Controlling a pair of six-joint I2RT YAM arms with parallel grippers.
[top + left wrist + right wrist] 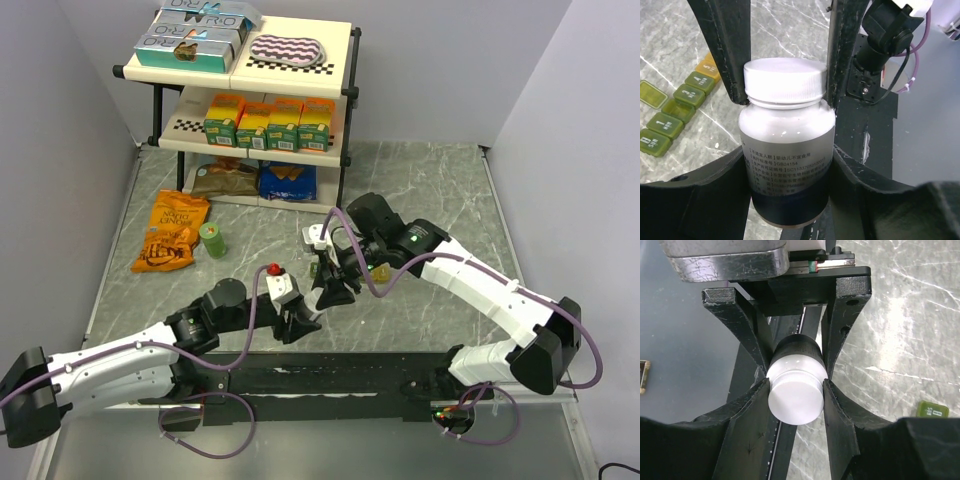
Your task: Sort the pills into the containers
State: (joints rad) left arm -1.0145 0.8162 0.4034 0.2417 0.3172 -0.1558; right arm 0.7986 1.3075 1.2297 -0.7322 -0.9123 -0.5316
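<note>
A white pill bottle [787, 135] with a ribbed white screw cap [785, 82] and a printed label is between both grippers. My left gripper [790, 172] is opening around the bottle's body. My right gripper [796, 402] is shut on the cap [795, 395], end-on in the right wrist view. In the top view the two grippers [298, 322] [333, 288] meet at the table's middle and partly hide the bottle. The containers [675, 107] are an olive-to-yellow strip lying on the table left of the bottle, with one lid [652, 94] flipped open. No loose pills show.
A three-tier shelf [345, 95] with boxes stands at the back. An orange snack bag [170, 232] and a small green can [212, 240] lie at the left. A black mat [330, 372] runs along the near edge. Grey walls close in both sides.
</note>
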